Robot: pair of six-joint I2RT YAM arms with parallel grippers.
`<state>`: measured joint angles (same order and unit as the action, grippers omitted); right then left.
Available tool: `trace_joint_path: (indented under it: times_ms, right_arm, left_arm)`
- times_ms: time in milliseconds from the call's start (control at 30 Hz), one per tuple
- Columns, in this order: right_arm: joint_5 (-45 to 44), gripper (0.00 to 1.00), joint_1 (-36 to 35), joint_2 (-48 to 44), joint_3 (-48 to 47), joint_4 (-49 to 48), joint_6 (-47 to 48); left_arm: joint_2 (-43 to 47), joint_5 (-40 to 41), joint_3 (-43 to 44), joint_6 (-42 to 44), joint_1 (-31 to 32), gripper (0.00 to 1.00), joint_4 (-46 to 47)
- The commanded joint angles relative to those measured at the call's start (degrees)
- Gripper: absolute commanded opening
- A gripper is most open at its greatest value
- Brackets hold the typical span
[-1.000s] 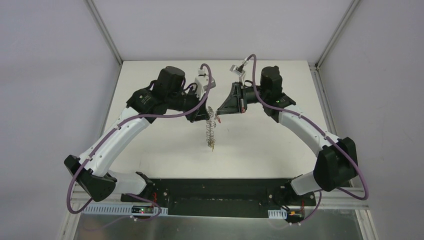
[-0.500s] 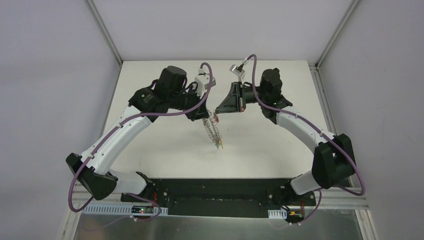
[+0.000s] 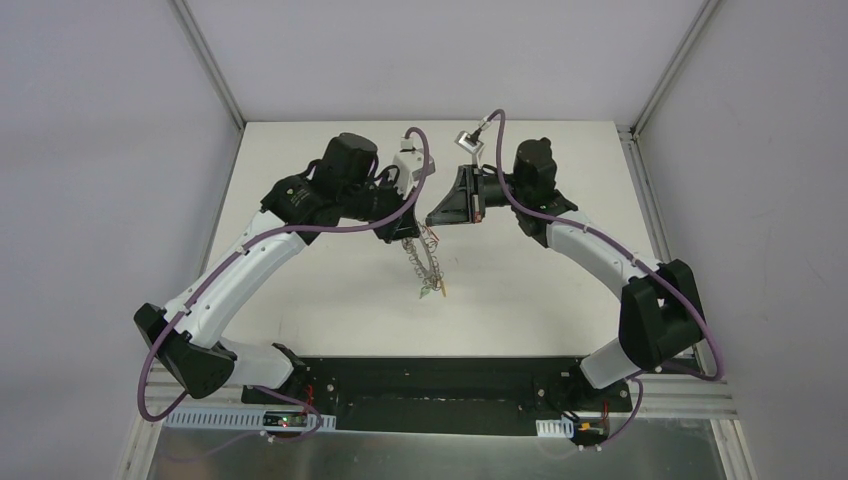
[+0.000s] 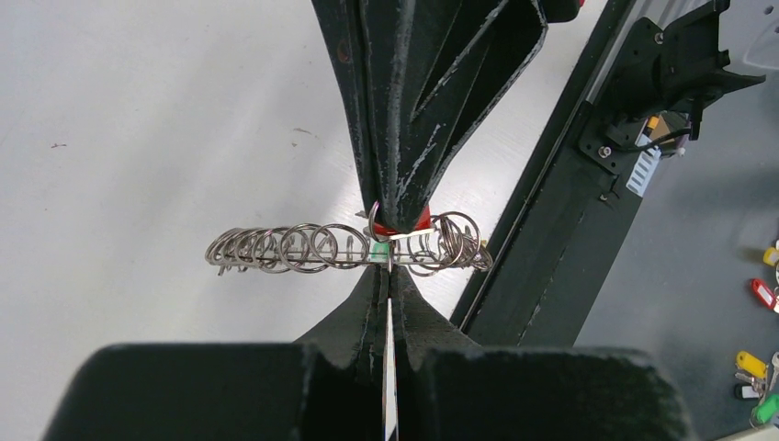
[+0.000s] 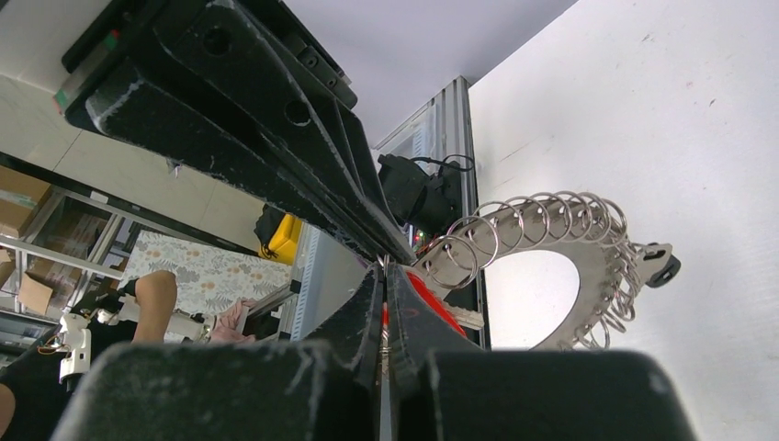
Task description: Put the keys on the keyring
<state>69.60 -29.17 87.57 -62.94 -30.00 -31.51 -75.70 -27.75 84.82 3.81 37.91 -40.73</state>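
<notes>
Currently: both arms reach in from the near edge and meet tip to tip over the middle of the bench [image 3: 300, 290].
Left gripper [image 3: 408, 233]: closed, fingers pressed together. Tips pinch the keyring's rim from the left side.
Right gripper [image 3: 432, 219]: closed, tips facing the left gripper's tips and all but touching them. A red-headed key [image 4: 406, 221] sits clamped in its tips, right against the ring's coils.
Keyring [image 3: 424, 262]: hangs from the point where the two grippers meet, its free end pointing toward the near edge of the bench. Can't tell whether the low end touches the bench.
Keyring, left wrist view: edge-on, a row of wire loops running left to right just past the fingertips. More loops show to the left of the pinch than to the right.
Keyring, right wrist view: flat grey band with a wide hole, coiled wire along the outer rim. It curves away to the right of the closed fingers.
Keys on ring [image 3: 440, 290]: a small cluster at the ring's low end in the top view, with a green piece and a yellow-orange one. The left wrist view shows a green bit [image 4: 378, 248] at the pinch. The right wrist view shows a small black piece [image 5: 661, 264] at the far end of the coils.
Loose keys [image 4: 751, 364]: red, yellow and green heads on the grey surface beyond the black base rail [image 3: 430, 380] at the bench's near edge, well apart from the ring.
</notes>
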Motion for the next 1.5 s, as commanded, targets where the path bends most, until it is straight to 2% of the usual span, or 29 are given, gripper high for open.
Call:
trace_joint_path:
  times_ms: [0, 433, 600, 733, 1100, 1333, 1467]
  right_arm:
    - [-0.2, 0.00, -0.7, 0.2, 0.0, -3.5, -0.5]
    - [0.8, 0.00, -1.7, 1.0, -0.6, -0.5, 2.7]
    - [1.3, 0.00, -1.6, 0.0, -2.4, 10.3, 13.2]
    - [0.9, 0.00, -1.5, -1.1, -4.7, 20.9, 23.3]
    - [2.5, 0.00, -0.7, -2.5, -5.9, 20.6, 24.4]
    - [3.5, 0.00, 0.1, -3.7, -7.0, 20.2, 22.8]
    - [4.6, 0.00, 0.1, -3.6, -5.5, 12.1, 16.3]
  left_arm:
    - [1.4, 0.6, 1.4, 0.5, 0.5, 0.00, 3.0]
    - [1.9, 2.5, 1.0, 1.4, 0.5, 0.00, 2.7]
    - [2.7, 5.7, 0.6, 2.0, 0.5, 0.00, 2.5]
    - [3.4, 5.2, 0.0, 4.3, 0.5, 0.00, 1.8]
    - [3.7, -2.3, -0.7, 6.9, 0.5, 0.00, 0.6]
    - [3.1, -3.4, -0.5, 7.7, 0.5, 0.00, 0.6]
    - [2.2, -3.2, 0.4, 7.3, 0.6, 0.00, 0.7]
